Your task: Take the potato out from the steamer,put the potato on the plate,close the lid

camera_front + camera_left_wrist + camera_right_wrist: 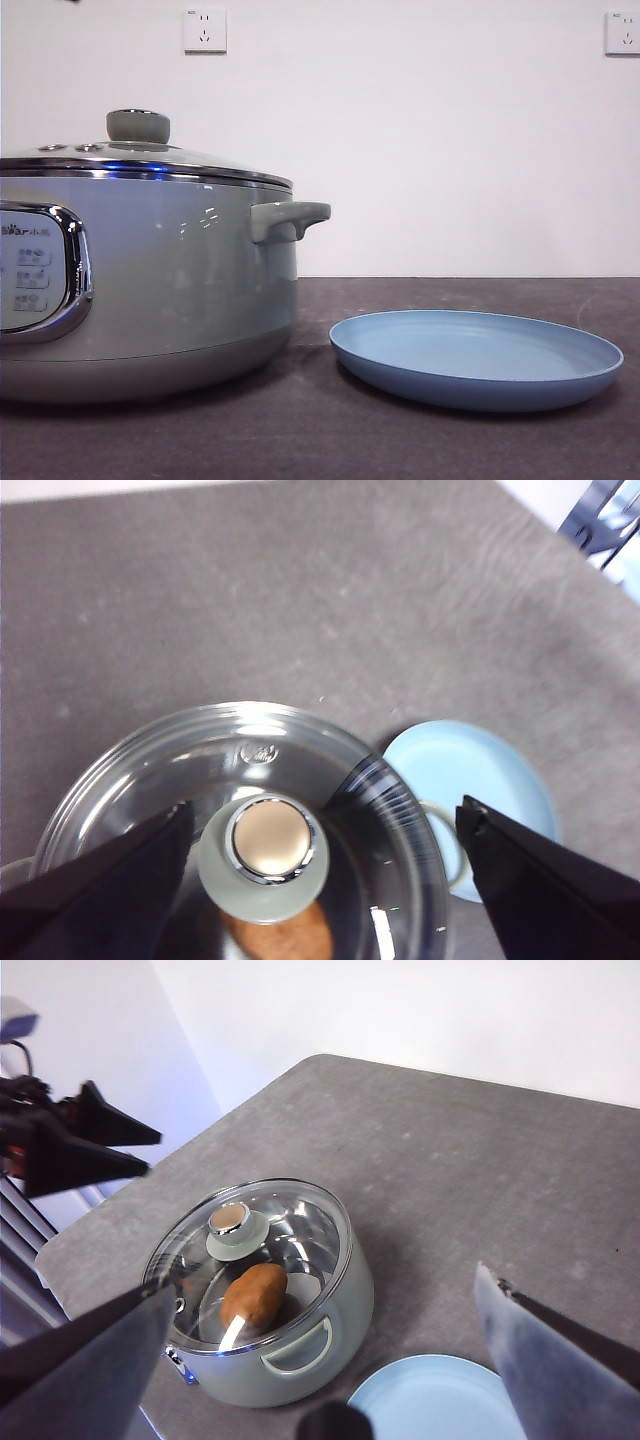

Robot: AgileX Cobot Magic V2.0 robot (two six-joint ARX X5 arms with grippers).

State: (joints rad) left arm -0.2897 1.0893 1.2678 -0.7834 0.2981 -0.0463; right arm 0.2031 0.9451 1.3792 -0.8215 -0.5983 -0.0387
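Potato (253,1296) lies inside the steamer (150,290), under the closed lid (255,1260), a lumpy orange-brown oval. The grey, grainy bench (450,1180) carries the round sage-green steamer with its chrome rim. Its domed glass lid has a squat green knob (264,855). Just beside the steamer's stubby handle (288,220) sits the shallow light-blue plate (476,358), bare. The left gripper (325,880) hangs over the knob, jaws wide apart. The right gripper (330,1360) is well above, jaws apart.
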